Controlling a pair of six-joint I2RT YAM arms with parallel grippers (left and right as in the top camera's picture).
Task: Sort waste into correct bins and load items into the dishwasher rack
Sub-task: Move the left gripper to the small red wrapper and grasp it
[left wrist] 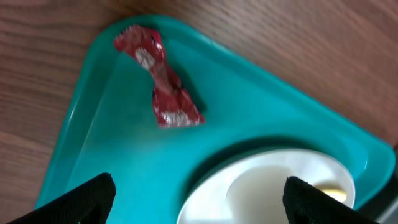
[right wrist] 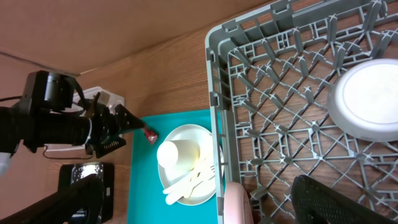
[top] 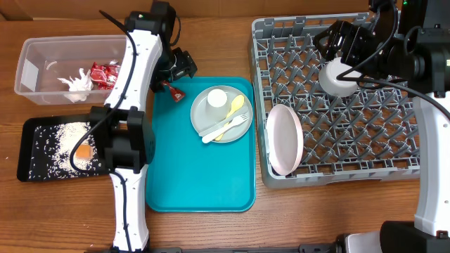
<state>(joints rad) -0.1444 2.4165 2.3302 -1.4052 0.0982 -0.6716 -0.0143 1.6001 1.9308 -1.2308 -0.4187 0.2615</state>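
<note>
A shiny red wrapper lies in the far left corner of the teal serving tray. My left gripper hovers open just above it, holding nothing. On the tray sits the grey plate with the small white cup, spoon and fork. The dishwasher rack holds a white plate on edge and an upturned white bowl. My right gripper is open above the rack.
The clear tub at far left holds a crumpled napkin and another red wrapper. In front of it the black tray carries rice and an orange cube. The left arm crosses between the bins and the teal tray.
</note>
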